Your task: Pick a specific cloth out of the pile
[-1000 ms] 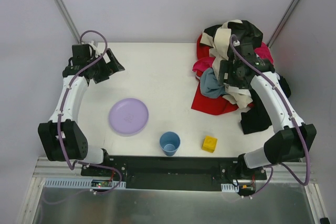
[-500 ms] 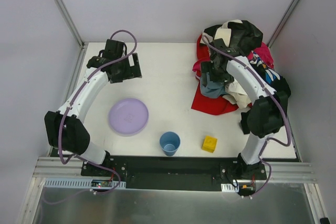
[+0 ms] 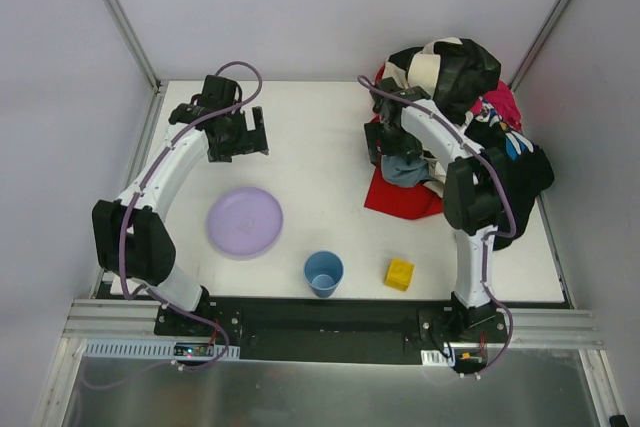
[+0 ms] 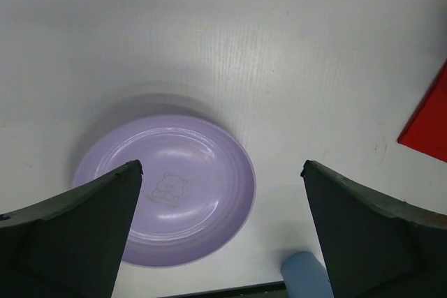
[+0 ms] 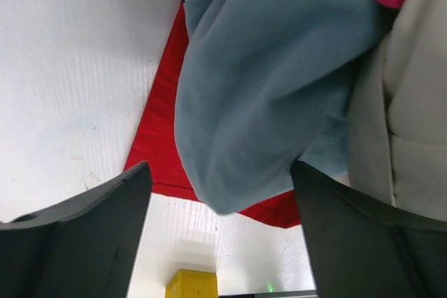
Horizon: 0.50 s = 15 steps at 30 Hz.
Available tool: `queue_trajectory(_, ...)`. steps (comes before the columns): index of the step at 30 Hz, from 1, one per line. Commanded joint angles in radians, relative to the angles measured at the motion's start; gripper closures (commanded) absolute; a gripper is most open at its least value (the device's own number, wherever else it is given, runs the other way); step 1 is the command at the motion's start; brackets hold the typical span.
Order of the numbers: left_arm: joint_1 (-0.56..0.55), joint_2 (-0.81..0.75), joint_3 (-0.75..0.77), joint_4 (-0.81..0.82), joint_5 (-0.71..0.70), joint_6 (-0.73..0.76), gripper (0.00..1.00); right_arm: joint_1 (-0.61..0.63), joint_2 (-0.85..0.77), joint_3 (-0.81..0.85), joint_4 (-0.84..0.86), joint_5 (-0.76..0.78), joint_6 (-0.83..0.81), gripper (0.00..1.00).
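The bright red cloth (image 3: 400, 197) lies flat under the pile (image 3: 450, 77), its lower left corner sticking out onto the table. My right gripper (image 3: 385, 142) hovers at the pile's left edge. In the right wrist view the gripper (image 5: 221, 167) is open, its fingers standing either side of a hanging grey-blue piece (image 5: 265, 95), with the red cloth (image 5: 157, 151) beneath it. The cream jacket (image 5: 412, 123) fills the right side of that view. My left gripper (image 3: 245, 132) is open and empty over the far left of the table, above the purple plate (image 4: 167, 193).
A purple plate (image 3: 245, 222) sits left of centre. A blue cup (image 3: 323, 273) and a yellow block (image 3: 399, 274) stand near the front edge. A magenta piece (image 3: 385, 127) and black fabric (image 3: 510, 172) belong to the heap. Metal posts rise at both back corners.
My right gripper has moved left, from over the heap to its left edge, and its jaws have narrowed slightly. My left gripper has swung right from the far left corner.
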Motion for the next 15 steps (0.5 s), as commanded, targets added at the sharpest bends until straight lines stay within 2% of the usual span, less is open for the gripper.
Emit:
queue_trajectory(1,-0.002,0.034,0.084,-0.018,0.069,0.037,0.01,0.002,0.058,0.061,-0.074,0.083,-0.005,0.23)
queue_trajectory(4,-0.002,0.051,0.108,-0.018,0.099,0.054,0.01,-0.001,0.101,0.080,-0.102,0.107,0.000,0.30)
queue_trajectory(8,-0.002,0.061,0.130,-0.016,0.101,0.065,0.01,-0.004,0.110,0.083,-0.104,0.095,-0.009,0.50)
queue_trajectory(13,-0.002,0.066,0.156,-0.018,0.093,0.049,0.01,-0.004,0.089,0.088,-0.102,0.104,-0.014,0.96)
queue_trajectory(15,-0.002,0.064,0.165,-0.018,0.084,0.039,0.01,-0.003,0.075,0.081,-0.104,0.104,-0.019,0.99)
